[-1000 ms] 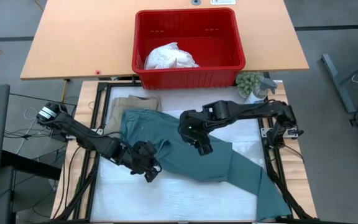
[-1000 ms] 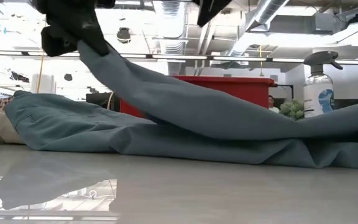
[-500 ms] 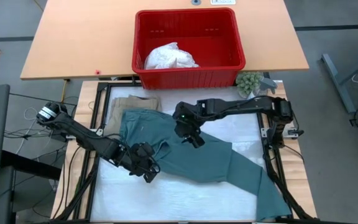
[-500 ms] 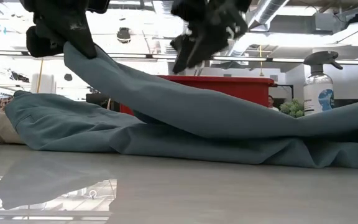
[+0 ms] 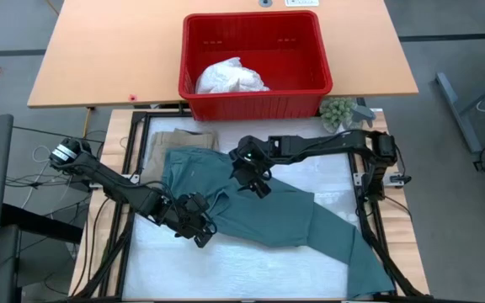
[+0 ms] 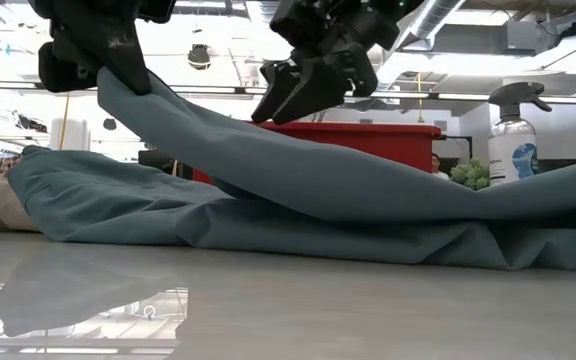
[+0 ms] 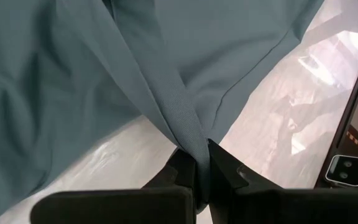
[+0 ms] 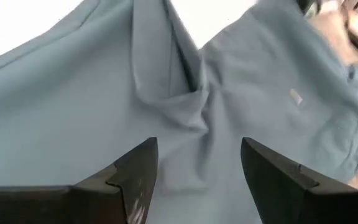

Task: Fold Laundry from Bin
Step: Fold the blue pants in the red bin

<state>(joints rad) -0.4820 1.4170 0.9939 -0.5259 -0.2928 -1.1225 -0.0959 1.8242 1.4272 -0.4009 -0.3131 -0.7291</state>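
High view: teal garment edge pinched, left gripper

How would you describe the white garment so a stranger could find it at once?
Start at the red bin on the wooden table. The white garment lies crumpled inside it, the only laundry in the bin; the teal and khaki pieces lie outside.

We see two matte black arms built of blocky, rounded segments, with thin dark cables trailing from their bases. The left hand and right hand each end in two dark, wedge-shaped fingers.
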